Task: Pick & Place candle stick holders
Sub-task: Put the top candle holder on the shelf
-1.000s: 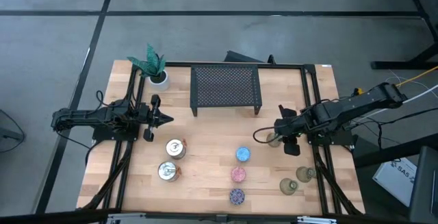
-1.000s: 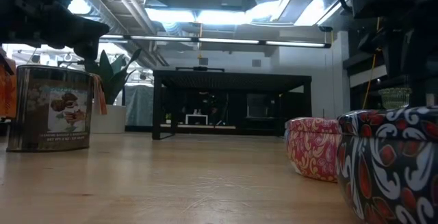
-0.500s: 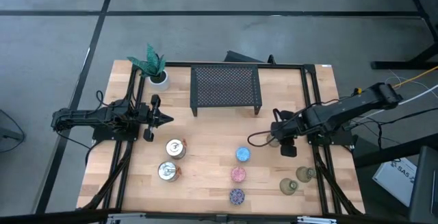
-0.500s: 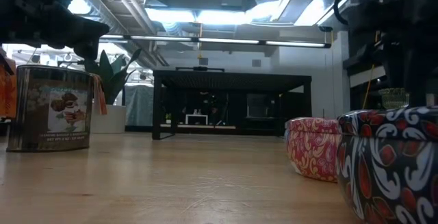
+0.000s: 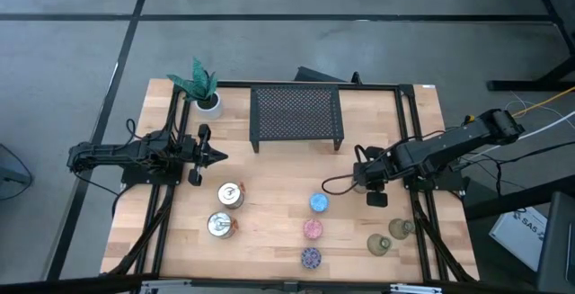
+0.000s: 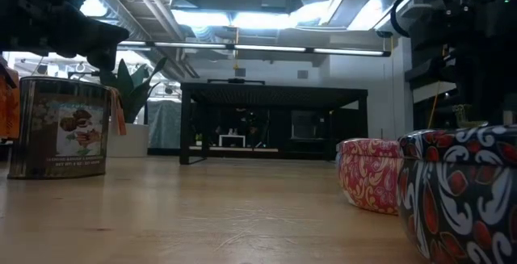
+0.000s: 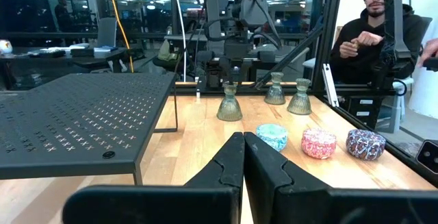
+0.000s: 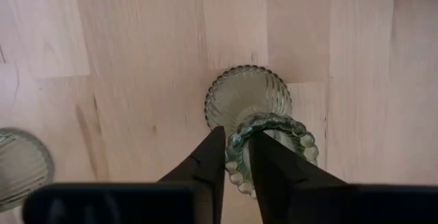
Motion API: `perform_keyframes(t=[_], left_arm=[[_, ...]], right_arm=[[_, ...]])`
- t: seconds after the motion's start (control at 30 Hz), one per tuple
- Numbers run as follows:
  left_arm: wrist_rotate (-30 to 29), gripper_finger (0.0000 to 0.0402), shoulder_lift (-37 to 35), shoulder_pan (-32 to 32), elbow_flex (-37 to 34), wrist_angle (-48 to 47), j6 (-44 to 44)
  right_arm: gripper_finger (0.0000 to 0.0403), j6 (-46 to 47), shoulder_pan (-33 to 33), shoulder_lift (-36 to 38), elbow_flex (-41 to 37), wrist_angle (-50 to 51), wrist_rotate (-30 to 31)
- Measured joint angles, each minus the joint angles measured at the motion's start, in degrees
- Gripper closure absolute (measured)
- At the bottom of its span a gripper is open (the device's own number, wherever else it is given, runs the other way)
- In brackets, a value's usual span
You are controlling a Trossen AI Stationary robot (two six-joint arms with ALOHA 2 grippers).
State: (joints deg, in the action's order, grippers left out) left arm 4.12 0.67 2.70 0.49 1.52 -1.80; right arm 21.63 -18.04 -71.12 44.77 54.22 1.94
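Observation:
My right gripper [image 8: 236,148] is closing on an olive-green glassy holder [image 5: 358,183] at the table's right middle. It also shows in the left wrist view [image 7: 230,103]. Two more green holders [image 5: 379,244] [image 5: 402,228] stand on their feet near the right front. The blue [image 5: 319,203], pink [image 5: 313,229] and purple [image 5: 311,258] holders stand in a row toward the near edge. Two silvery holders [image 5: 231,194] [image 5: 220,225] stand left of centre. My left gripper [image 5: 214,156] waits shut and empty at the left. My right gripper is closing on the green holder's beaded top rim [image 8: 236,142] with its two fingers, one finger over the cup's opening and one outside. The fingers come from above, pointing down. The holder stays upright below them. Its foot [image 8: 246,94] is on the table.
A black mesh rack [image 5: 296,114] stands at the far middle. A white pot with a green plant [image 5: 205,92] is at the far left. Black frame rails [image 5: 409,132] run along both sides of the table. A person [image 7: 373,32] sits beyond the table's right side.
My right gripper has come down a little while closing on the green holder.

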Motion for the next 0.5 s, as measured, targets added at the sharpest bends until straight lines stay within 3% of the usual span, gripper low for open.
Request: perform_keyframes(t=[0.5], left_arm=[[0.0,0.04,0.0,0.0,0.0,0.0,0.0]], right_arm=[[0.0369,0.7,0.0,-0.1,2.9,4.5,-1.2]])
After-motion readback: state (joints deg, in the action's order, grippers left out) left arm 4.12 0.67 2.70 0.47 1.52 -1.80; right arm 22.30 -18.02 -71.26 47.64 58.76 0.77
